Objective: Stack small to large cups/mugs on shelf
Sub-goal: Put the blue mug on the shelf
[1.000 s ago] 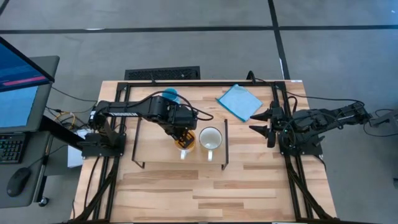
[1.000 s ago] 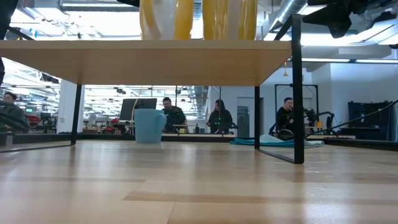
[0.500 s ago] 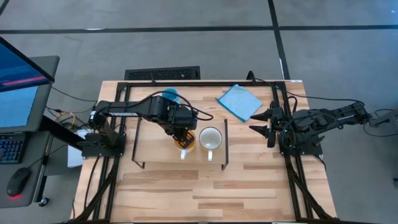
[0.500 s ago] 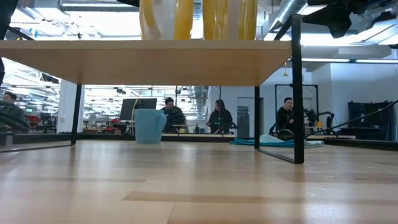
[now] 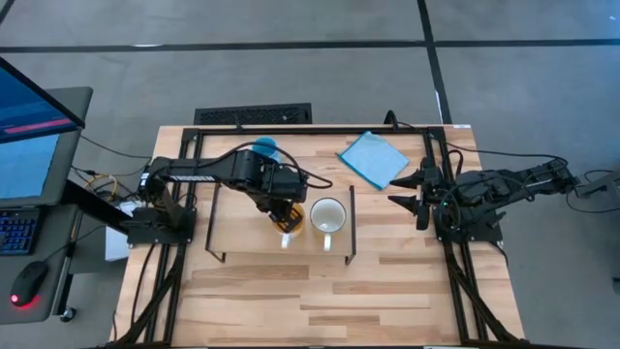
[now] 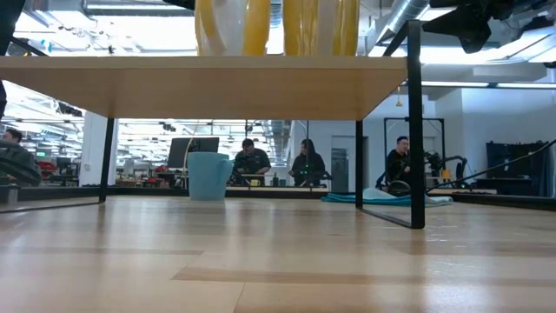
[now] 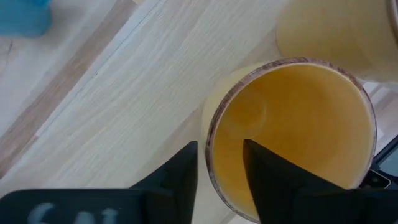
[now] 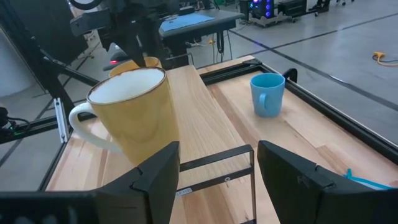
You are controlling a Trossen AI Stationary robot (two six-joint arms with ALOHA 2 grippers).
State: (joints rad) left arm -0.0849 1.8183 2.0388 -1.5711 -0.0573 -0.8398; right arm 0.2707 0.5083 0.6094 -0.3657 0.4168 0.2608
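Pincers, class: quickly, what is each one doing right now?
Left pincer: fingers astride the orange mug's rim on the shelf; grip cannot be told.
Right pincer: open, empty.

We are seeing the shelf point(image 5: 242, 218) offering bare board left of the orange mug point(image 5: 292, 224); the white mug point(image 5: 328, 216) is blocking its right.

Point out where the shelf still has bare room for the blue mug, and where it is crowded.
The shelf is bare on its left part, between its left legs and the orange mug. The right part is crowded: the left gripper sits over the orange mug's rim, with the white mug beside it. The blue mug waits on the table behind.
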